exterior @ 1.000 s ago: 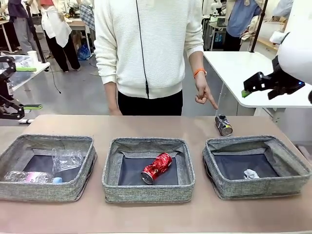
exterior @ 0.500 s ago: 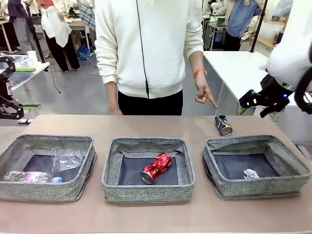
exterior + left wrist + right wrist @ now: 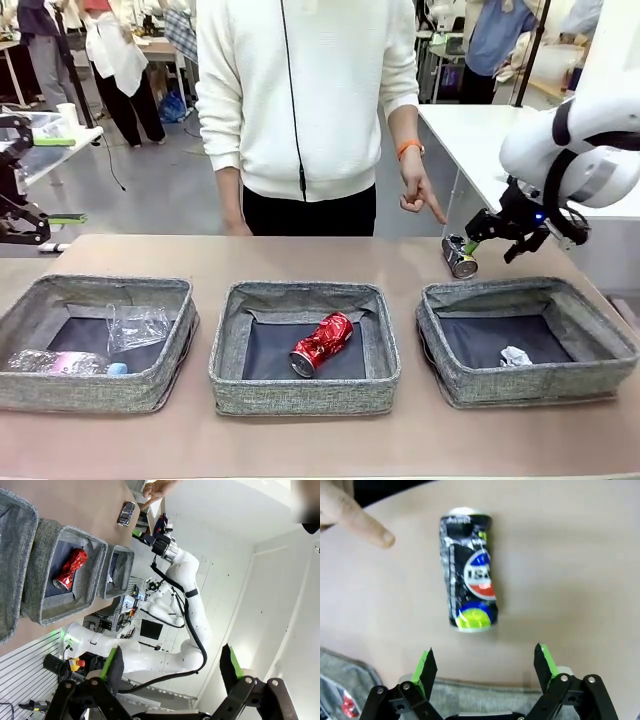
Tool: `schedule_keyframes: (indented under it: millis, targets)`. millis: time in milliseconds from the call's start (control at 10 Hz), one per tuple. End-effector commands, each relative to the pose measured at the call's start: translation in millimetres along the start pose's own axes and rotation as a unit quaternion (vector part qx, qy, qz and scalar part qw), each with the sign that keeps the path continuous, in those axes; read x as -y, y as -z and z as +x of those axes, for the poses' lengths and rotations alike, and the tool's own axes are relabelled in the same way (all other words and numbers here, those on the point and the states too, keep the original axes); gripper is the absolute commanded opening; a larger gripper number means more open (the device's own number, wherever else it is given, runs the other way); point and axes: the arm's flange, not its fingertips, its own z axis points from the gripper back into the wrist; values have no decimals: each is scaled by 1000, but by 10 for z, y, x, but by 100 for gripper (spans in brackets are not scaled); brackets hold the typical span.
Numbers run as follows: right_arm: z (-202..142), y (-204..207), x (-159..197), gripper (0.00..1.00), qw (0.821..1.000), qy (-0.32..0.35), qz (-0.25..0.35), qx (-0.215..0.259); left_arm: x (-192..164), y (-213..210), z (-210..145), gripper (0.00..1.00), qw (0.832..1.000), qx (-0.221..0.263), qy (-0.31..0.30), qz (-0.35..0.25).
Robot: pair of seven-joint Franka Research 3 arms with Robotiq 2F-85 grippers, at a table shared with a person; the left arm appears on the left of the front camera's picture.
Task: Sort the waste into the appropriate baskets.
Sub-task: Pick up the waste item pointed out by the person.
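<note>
Front view: three grey woven baskets sit in a row on the brown worktop. The left basket holds a clear plastic wrapper and, at its 8 o'clock corner, a clear plastic bottle with a pink label. The middle basket holds a crushed red can lying tilted. The right basket holds a crumpled white paper ball. A dark blue-black can lies on the worktop just beyond the right basket's 11 o'clock corner. The right hand hangs just beside that can at its 3 o'clock, fingers spread and holding nothing. The person's hand points a finger down toward the can from 11 o'clock. The left hand is at the 9 o'clock edge, off the worktop, fingers spread.

Left wrist view: the left hand has its green-padded fingers wide apart with nothing between them; the red can lies in its basket at 10 o'clock.

Right wrist view: the right hand is spread above the worktop, and the dark can lies at 12 o'clock beyond the fingertips, not touched. The person's fingertip is at 10 o'clock, near the can's far end.
</note>
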Motion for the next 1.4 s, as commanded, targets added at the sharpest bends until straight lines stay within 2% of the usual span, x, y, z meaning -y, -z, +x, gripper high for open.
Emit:
schedule_keyframes:
  millis: [0, 200, 400, 1200, 1300]
  targets:
    - [107, 167, -160, 100, 1000, -19, -18, 16, 12, -28, -9, 100, 1000, -5, 9, -1]
    - [174, 342, -226, 100, 996, 3, -51, 73, 12, -28, -9, 100, 1000, -5, 9, -1]
    - [223, 447, -228, 100, 993, 4, -70, 98, 12, -28, -9, 100, 1000, -5, 9, -1]
    - [239, 541, -255, 100, 992, 0, -68, 107, 12, -28, -9, 100, 1000, -5, 9, -1]
    - [239, 539, -271, 40, 992, -2, -68, 106, 12, -28, -9, 100, 1000, -5, 9, -1]
